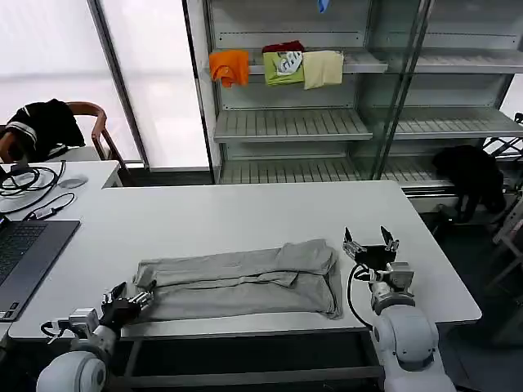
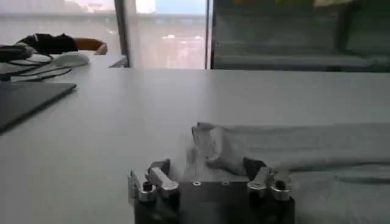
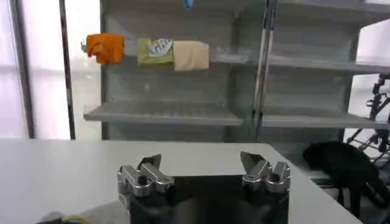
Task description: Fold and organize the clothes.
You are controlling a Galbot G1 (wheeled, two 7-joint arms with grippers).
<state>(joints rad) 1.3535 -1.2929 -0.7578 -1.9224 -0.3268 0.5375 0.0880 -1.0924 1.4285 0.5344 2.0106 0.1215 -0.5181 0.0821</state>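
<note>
Shirt (image 1: 241, 280) lay folded into a long grey band on the table (image 1: 245, 214), near its front edge. Your left gripper (image 1: 137, 299) sat at the shirt's left end, fingers apart. Your right gripper (image 1: 371, 242) hovered just beside the shirt's right end, fingers apart, holding nothing.

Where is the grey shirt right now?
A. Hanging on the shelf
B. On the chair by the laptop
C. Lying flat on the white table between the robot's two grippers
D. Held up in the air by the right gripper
C: the grey shirt lies in a long folded strip on the white table, with the left gripper open at one end and the right gripper open just past the other end.
</note>
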